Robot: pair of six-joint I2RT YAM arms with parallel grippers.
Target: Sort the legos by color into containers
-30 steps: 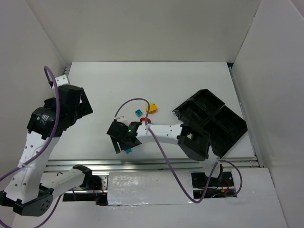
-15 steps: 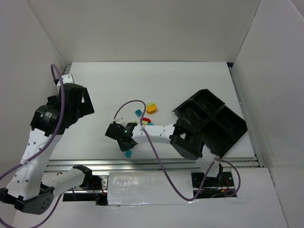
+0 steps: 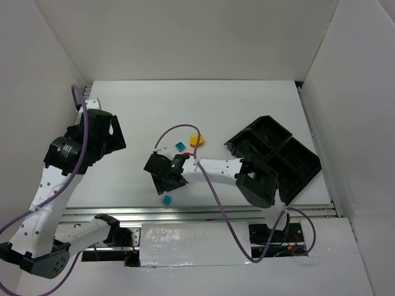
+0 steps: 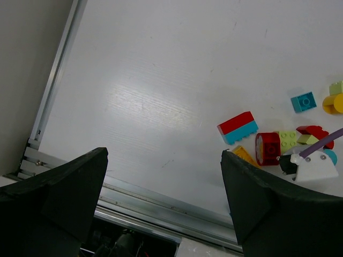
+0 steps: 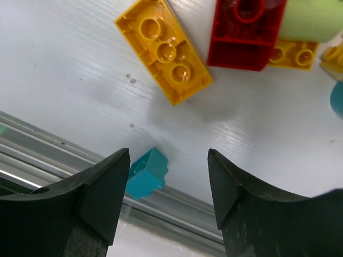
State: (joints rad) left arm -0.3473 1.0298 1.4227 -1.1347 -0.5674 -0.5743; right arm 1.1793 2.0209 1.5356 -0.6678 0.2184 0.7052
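My right gripper (image 3: 166,177) is open and empty, low over the brick pile at the table's front middle. In the right wrist view its jaws (image 5: 169,198) stand wide. A cyan brick (image 5: 146,174) lies by the left finger at the front rail, also seen from above (image 3: 166,200). A yellow brick (image 5: 163,51), a red brick (image 5: 246,32), a lime piece (image 5: 311,19) and a small yellow brick (image 5: 292,53) lie ahead. My left gripper (image 3: 102,131) is open and empty at the left (image 4: 163,203). The black tray (image 3: 274,157) is at the right.
The left wrist view shows a red-and-cyan brick (image 4: 238,127), a red round brick (image 4: 267,148), a lime brick (image 4: 288,140), a cyan brick (image 4: 303,101) and a yellow piece (image 4: 333,103). A metal rail (image 3: 203,213) runs along the front edge. White walls enclose the table.
The right gripper has shifted slightly right and back from the front rail; the cyan brick that was at its fingertips now lies apart by the rail. The left arm has moved a little right.
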